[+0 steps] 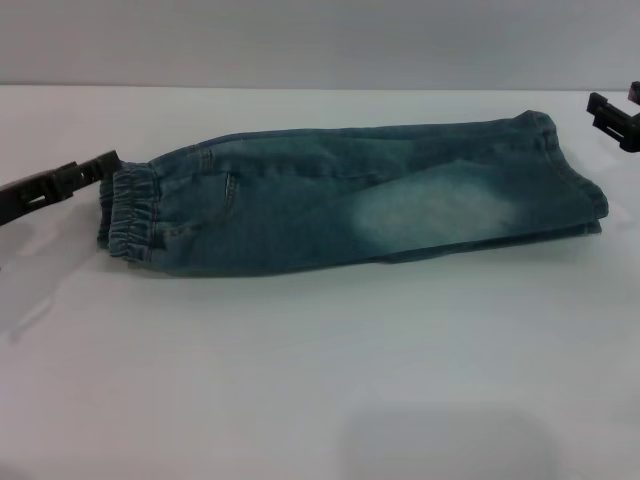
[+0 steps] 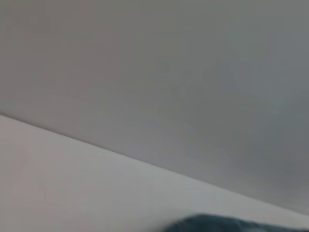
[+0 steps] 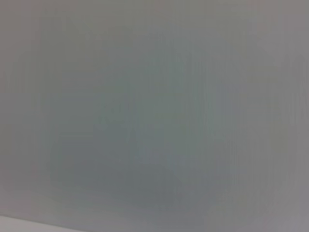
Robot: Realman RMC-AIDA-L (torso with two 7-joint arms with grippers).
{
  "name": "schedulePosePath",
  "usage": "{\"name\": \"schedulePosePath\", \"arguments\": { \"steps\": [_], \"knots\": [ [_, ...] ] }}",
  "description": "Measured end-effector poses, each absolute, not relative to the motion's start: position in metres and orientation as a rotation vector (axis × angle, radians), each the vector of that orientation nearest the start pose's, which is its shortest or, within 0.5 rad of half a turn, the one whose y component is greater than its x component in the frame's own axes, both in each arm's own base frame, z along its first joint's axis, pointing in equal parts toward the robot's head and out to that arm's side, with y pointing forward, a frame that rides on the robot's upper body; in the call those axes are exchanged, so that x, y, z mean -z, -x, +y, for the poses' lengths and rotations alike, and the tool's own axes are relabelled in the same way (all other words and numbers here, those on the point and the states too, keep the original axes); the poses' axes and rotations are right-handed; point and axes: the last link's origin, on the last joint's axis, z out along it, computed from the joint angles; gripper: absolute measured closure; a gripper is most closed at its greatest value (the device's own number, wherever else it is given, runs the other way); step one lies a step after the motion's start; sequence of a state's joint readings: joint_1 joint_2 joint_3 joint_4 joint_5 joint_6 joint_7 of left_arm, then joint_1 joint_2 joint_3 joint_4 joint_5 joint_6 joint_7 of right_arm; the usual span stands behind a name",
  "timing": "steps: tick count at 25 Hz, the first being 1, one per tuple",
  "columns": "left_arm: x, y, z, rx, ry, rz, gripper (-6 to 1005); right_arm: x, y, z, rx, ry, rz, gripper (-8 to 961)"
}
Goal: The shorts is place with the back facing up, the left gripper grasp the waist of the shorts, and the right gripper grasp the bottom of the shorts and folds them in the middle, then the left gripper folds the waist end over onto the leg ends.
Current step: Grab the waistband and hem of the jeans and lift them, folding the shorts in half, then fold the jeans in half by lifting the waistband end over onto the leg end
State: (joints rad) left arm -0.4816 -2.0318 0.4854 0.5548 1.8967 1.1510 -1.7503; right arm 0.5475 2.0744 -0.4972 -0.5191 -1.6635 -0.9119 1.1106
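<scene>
left tool (image 1: 100, 165) beside waist | shorts (image 1: 350, 195) folded | right tool (image 1: 615, 115) apart

We see a plain white table (image 1: 300, 380) running to a pale grey wall (image 1: 300, 40) at the far side; soft, even light leaves faint shadows on it.

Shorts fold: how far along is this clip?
The lengthwise fold looks done: the shorts lie as one narrow strip on the table, elastic waist toward the robot's left. Nothing is held: the left gripper sits beside the waist, and the right gripper is off the leg ends. Folding the waist over the leg ends is left.
</scene>
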Motion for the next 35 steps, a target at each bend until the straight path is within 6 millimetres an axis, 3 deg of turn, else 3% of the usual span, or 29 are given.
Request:
{"name": "schedulePosePath", "arguments": {
  "steps": [1, 6, 21, 35],
  "knots": [
    [-0.051, 0.340, 0.352, 0.786, 2.023, -1.304, 172, -0.050, -0.330, 0.395, -0.560, 1.912, 0.729, 355],
    [-0.051, 0.341, 0.351, 0.784, 2.029, -1.302, 187, -0.050, -0.329, 0.393, -0.575, 1.925, 0.715, 356],
    [-0.022, 0.332, 0.369, 0.693, 2.003, -1.309, 232, -0.046, -0.335, 0.380, -0.603, 1.938, 0.725, 355],
    [-0.015, 0.321, 0.380, 0.701, 2.008, -1.307, 274, -0.044, -0.340, 0.375, -0.594, 1.938, 0.739, 356]
  ]
}}
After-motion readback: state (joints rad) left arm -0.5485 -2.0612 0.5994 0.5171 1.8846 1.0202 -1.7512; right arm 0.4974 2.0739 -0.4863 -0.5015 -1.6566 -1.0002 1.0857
